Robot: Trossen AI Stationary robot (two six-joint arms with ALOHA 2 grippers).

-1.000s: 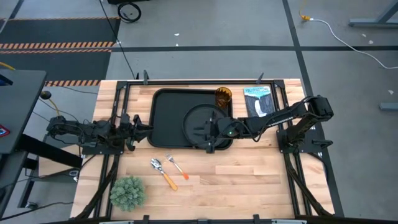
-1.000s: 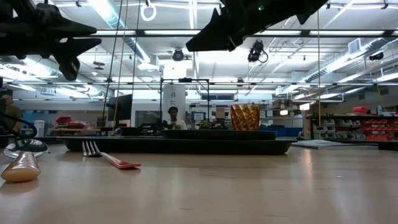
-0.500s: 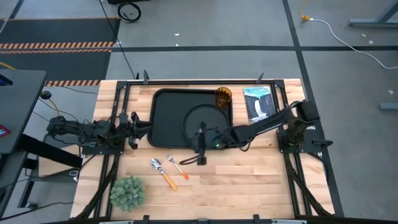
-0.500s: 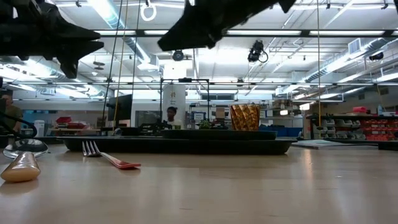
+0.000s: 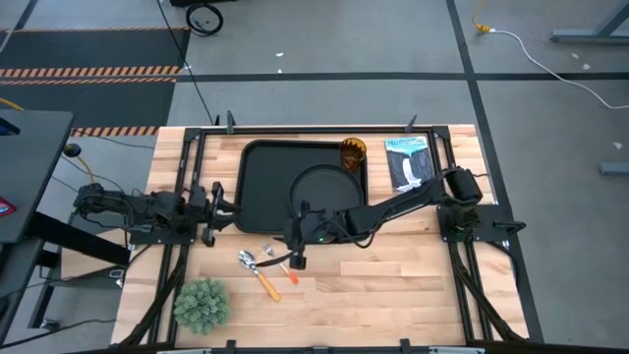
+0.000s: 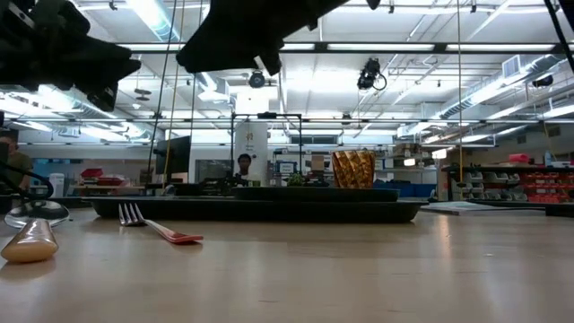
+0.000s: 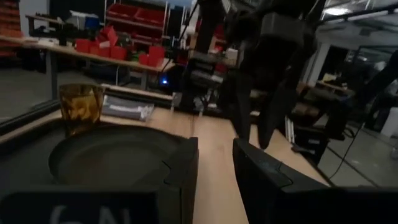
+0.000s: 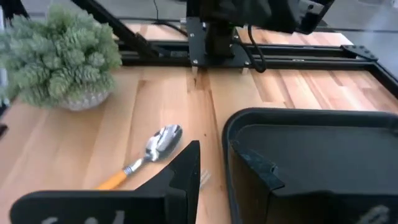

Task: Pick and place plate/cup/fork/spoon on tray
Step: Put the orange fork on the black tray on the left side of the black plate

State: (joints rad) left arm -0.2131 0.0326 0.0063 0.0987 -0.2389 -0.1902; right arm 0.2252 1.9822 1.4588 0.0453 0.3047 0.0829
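Two utensils: fork and spoon, silver ends, orange handles, on bare table near the tray's front edge
Tray: black rectangle holding round plate
Cup: amber, tray's far right corner
Right tool: slightly parted, empty, over the fork
Left tool: narrowly parted, empty, beside the tray

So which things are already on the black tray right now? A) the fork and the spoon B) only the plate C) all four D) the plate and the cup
D: the plate and the cup sit on the tray, while the fork and the spoon lie on the wooden table in front of it.
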